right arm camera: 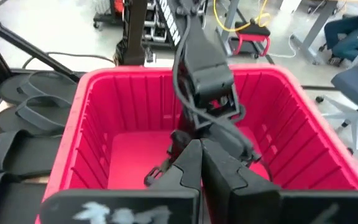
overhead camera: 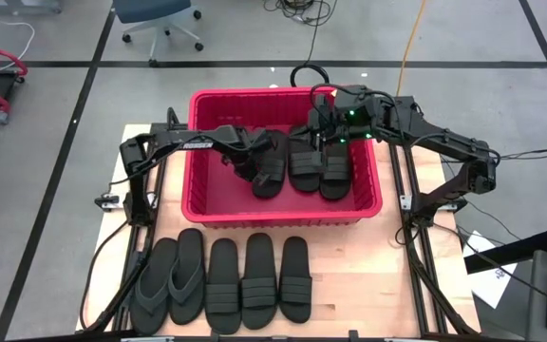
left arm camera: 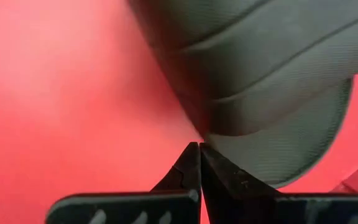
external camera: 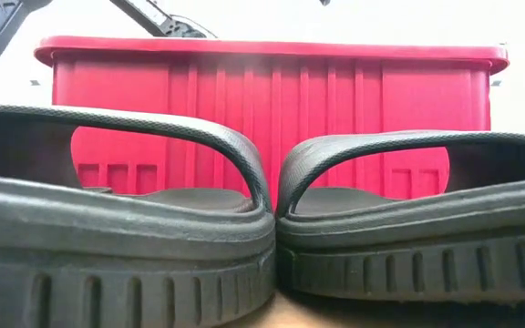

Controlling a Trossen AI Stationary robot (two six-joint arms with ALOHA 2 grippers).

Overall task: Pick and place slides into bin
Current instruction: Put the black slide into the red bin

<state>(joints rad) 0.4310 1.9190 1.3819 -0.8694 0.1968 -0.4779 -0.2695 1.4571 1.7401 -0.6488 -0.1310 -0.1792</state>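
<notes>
Along the near table edge: five slides [overhead camera: 226, 282] in a row, two of them thong-strapped.
Bin [overhead camera: 207, 204]: red, behind the row; three slides inside.
Left tool [left arm camera: 199, 163]: fingers together, low in bin beside a slide.
Right tool [right arm camera: 201, 163]: fingers together, above the bin's middle.

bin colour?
Red, with ribbed walls; the bin shows best in the right wrist view.

The slides [external camera: 117, 228] look like matt black rubber — ribbed straps, grooved sole edges. The bin [external camera: 272, 100] is red plastic with a slight sheen, ribbed walls. The tabletop [overhead camera: 368, 275] shows pale wood.
</notes>
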